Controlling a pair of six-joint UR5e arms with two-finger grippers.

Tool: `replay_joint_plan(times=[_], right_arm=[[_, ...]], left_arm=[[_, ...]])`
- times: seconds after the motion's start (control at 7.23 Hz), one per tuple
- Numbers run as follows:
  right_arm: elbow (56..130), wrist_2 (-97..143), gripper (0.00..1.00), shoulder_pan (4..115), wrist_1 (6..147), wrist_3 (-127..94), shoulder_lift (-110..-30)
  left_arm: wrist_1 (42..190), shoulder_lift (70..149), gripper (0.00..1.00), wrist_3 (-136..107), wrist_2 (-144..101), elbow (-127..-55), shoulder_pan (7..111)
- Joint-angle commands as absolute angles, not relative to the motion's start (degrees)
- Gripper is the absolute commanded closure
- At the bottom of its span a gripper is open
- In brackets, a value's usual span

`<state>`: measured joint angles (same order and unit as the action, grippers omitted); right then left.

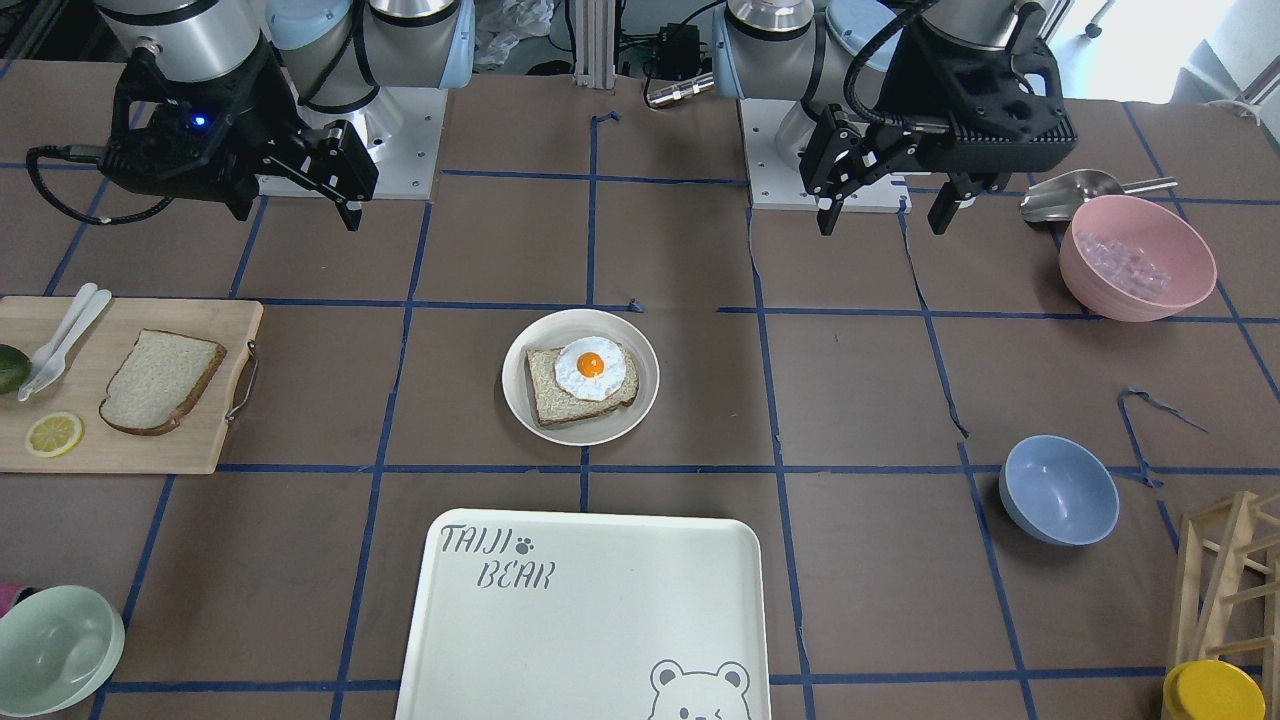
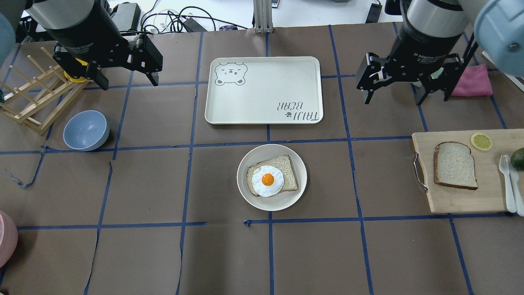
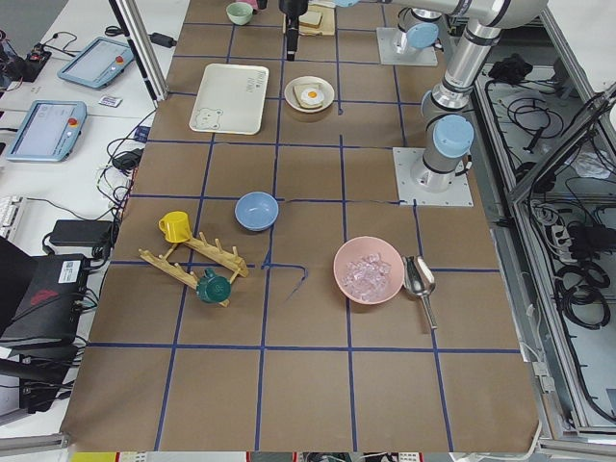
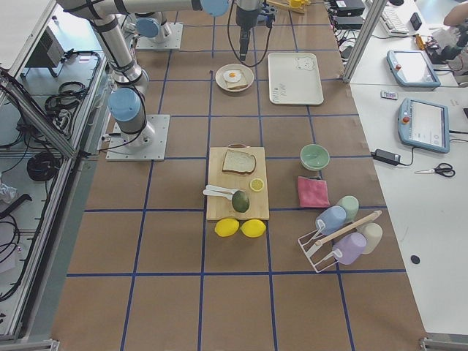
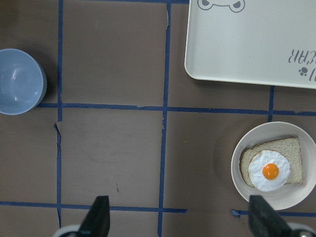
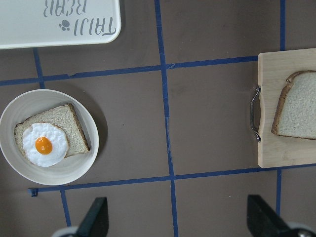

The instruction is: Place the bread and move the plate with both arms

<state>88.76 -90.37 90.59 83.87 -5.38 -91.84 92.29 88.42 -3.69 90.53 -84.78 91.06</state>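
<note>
Bread: the bread [image 2: 455,165] lies flat on a wooden cutting board [image 2: 458,200] at the robot's right. Its rounded end points away from the robot, and it is well apart from the plate.
Plate: the plate [image 2: 270,203] sits mid-table, near the bear-print tray [image 2: 264,90] but not touching it. It carries a darker slice topped with a fried egg [image 2: 268,180].
Left gripper: the left gripper [image 5: 181,217] hangs above bare table with its jaws spread wide and nothing between them.
Right gripper: the right gripper [image 6: 178,217] is likewise spread wide and empty, above the table between the plate and the board.
Left wrist view: it takes in the plate, a tray corner and a blue bowl [image 5: 19,81]; the bread falls outside it.
Right wrist view: it takes in the plate and the board's handle end, with the bread cut off by the frame edge.
Front view: it shows the whole pink bowl [image 1: 1137,258] holding clear pieces and a metal scoop [image 1: 1075,193] beside it. The overhead view catches only the bowl's edge.
Right side view: two whole lemons [image 4: 227,227] lie just beside the board's end, cropped out of the overhead view.
Board extras: a lemon slice [image 2: 481,141], an avocado [image 2: 519,157] and white cutlery [image 2: 509,184] lie near the bread, not touching it.
</note>
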Motion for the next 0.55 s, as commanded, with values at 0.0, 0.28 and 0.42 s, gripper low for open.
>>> replay_joint_plan(times=[0.0,0.28,0.42], right_arm=[[88.77,-90.0,0.0,90.53,84.02,-5.36,-91.85],[88.77,-90.35,0.0,90.53,84.02,-5.36,-91.76],[88.86,-90.35,0.0,90.61,84.2,-5.36,-91.58]], left_arm=[[92.29,88.42,0.0,-3.69,90.53,-84.81,91.05],[92.29,88.42,0.0,-3.69,90.53,-84.81,91.06],[92.11,88.42,0.0,-3.69,90.53,-84.81,91.05]])
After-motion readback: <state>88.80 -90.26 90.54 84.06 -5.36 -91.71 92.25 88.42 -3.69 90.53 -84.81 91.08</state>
